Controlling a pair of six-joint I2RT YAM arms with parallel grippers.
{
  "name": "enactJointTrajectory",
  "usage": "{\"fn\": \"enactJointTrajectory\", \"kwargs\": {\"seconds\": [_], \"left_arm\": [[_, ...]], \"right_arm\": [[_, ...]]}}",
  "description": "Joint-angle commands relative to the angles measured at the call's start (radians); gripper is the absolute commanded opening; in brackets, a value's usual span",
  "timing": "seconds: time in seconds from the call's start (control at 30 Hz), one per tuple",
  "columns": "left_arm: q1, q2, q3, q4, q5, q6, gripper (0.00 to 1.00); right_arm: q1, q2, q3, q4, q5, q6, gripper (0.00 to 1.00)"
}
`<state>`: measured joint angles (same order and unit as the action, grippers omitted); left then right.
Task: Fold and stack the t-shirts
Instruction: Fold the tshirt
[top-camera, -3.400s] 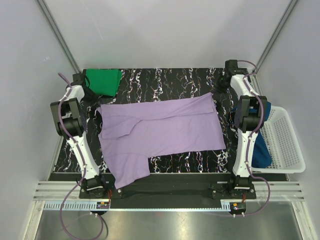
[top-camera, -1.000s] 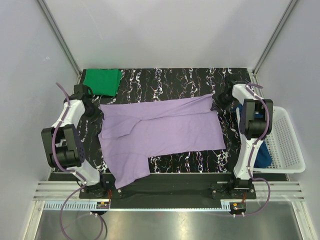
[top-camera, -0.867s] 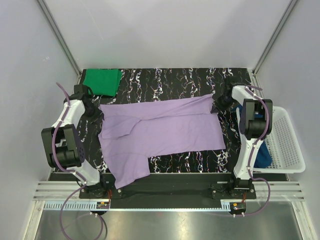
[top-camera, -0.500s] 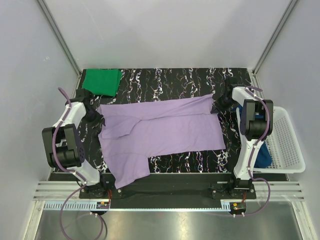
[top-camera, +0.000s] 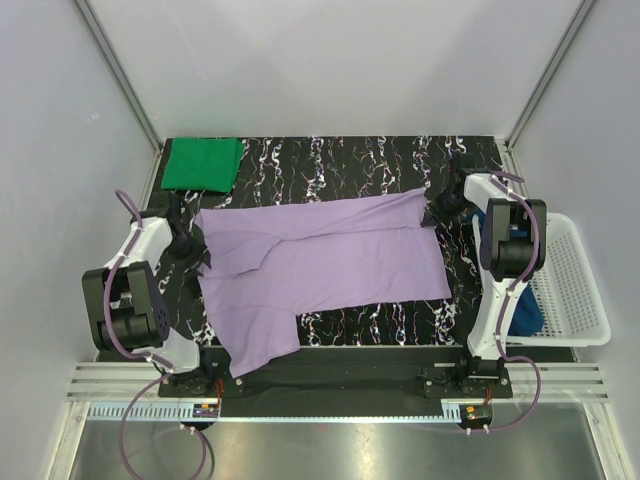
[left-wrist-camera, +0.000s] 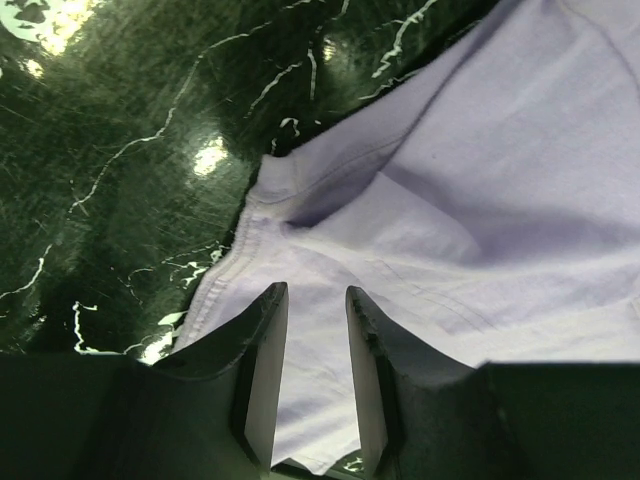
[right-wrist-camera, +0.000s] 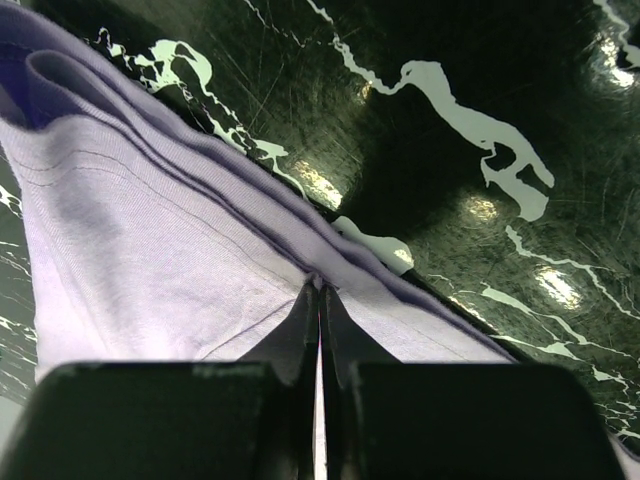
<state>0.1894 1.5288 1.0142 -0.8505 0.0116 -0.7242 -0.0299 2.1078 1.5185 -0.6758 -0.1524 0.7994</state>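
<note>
A lavender t-shirt (top-camera: 330, 260) lies spread flat across the black marbled table (top-camera: 340, 160). My left gripper (top-camera: 197, 252) is at its left edge, by the sleeve. In the left wrist view that gripper (left-wrist-camera: 316, 292) is open, its fingers (left-wrist-camera: 262, 370) low over the lavender cloth (left-wrist-camera: 480, 180) near a stitched hem. My right gripper (top-camera: 432, 214) is at the shirt's far right corner. In the right wrist view it (right-wrist-camera: 320, 284) is shut, pinching a ridge of the lavender hem (right-wrist-camera: 150, 220). A folded green t-shirt (top-camera: 204, 163) sits at the back left. A dark blue t-shirt (top-camera: 522, 305) hangs in the basket.
A white mesh basket (top-camera: 575, 290) stands off the table's right edge, behind the right arm. Bare table shows behind the lavender shirt and along its right side. Grey walls and metal posts close in the back and sides.
My left gripper has slid toward the near side along the shirt's left edge. My right gripper has closed on the far right corner, after moving down and toward the near side. The shirt has hardly shifted.
</note>
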Motion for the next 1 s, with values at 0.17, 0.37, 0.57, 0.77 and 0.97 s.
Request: {"fn": "enactJointTrajectory", "kwargs": {"seconds": [0.17,0.37,0.57,0.77,0.97], "left_arm": [[0.015,0.033,-0.014,0.065,-0.052,0.003,0.36],[0.019,0.074,-0.012,0.084,-0.038,0.000,0.38],[0.022,0.105,-0.014,0.091,-0.022,-0.009,0.36],[0.025,0.136,-0.023,0.113,0.011,-0.032,0.31],[0.027,0.117,-0.002,0.099,-0.005,-0.026,0.14]], "right_arm": [[0.002,-0.031,-0.024,0.022,-0.006,-0.022,0.00],[0.001,-0.031,-0.026,0.027,-0.004,-0.017,0.00],[0.001,-0.025,-0.011,0.025,-0.004,-0.009,0.00],[0.001,-0.017,-0.012,0.030,-0.009,-0.006,0.00],[0.002,-0.015,0.002,0.018,-0.010,-0.020,0.00]]}}
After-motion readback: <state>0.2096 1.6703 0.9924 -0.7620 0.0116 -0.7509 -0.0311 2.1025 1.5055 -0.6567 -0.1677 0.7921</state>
